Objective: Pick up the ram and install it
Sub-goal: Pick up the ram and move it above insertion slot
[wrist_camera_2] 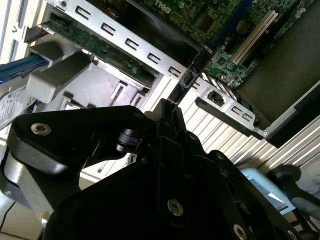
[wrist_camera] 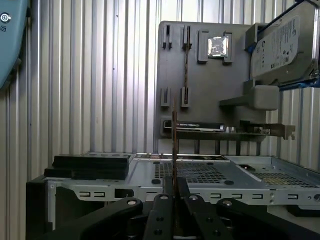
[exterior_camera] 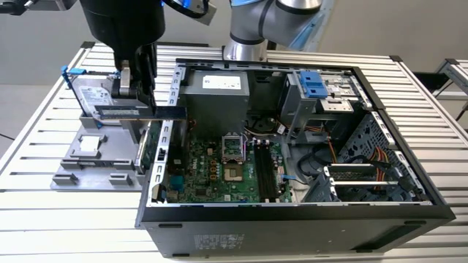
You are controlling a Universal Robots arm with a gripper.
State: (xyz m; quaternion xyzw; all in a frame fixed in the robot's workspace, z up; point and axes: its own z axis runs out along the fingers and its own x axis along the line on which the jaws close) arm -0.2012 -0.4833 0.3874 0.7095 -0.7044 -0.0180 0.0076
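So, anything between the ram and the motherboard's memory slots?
Only the case's slotted side wall, at the tip of the ram held in the gripper; past it, nothing visible blocks the memory slots.

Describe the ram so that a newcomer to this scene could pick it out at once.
Find the open computer case on the slatted table. Above its rim on the exterior view's left, the gripper grips the ram: a thin dark stick held level, far narrower than the silver hard drive beside it.
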